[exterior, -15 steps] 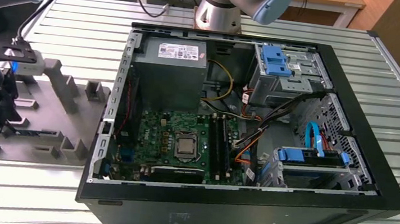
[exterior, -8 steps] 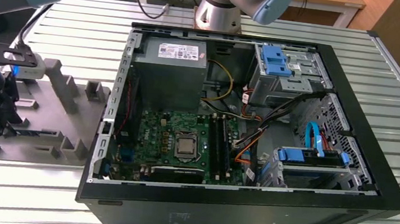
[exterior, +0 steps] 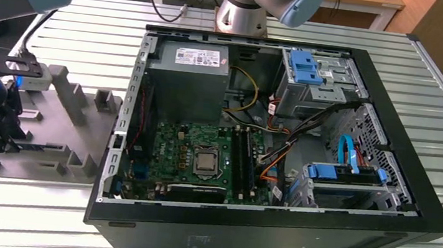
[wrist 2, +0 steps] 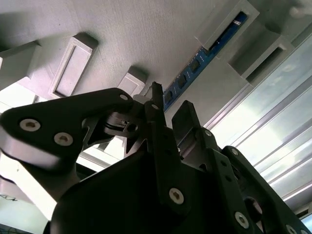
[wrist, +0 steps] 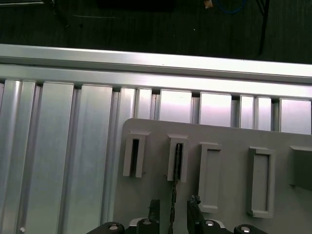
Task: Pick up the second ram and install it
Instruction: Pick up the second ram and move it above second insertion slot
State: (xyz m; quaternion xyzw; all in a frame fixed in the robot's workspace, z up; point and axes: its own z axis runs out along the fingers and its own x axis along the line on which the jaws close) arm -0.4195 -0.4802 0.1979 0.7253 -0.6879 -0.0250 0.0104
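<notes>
Ram (wrist: pixel 173 190) sits on edge in the tray (wrist: pixel 229 134), not in the PC (exterior: pixel 276 233) yet. Our claw (wrist: pixel 173 208) is open, straddling it. We'd say the grab and install are both left.

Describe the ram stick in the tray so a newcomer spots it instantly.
Beside the open computer case lies a grey tray. The ram stands edgewise in one of its slotted posts, between the gripper's open fingers: the only thin, chip-lined board.
</notes>
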